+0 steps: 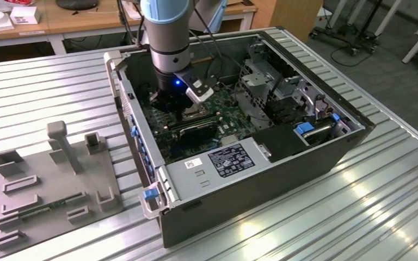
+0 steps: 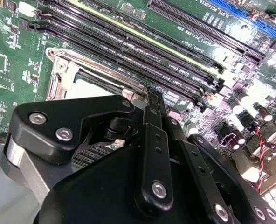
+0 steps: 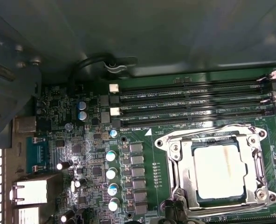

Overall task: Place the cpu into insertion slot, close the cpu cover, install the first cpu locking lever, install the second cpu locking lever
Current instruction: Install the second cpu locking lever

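Our pincer (image 2: 149,100) reaches down into the open computer case (image 1: 267,179), its black tips right at the edge of the insertion slot (image 3: 175,182); it is fully shut, though we cannot tell whether it has hold of anything. In the first wrist view, the cpu (image 3: 219,170) lies flat in the socket at about four o'clock, and the cpu cover (image 3: 254,154) frames it, apparently down. We judge that placing the chip and closing the cover are done, while the locking levers seem still to be dealt with. Long memory slots (image 3: 194,105) run just beside the socket, and the case rests on the slatted bench (image 1: 42,87).
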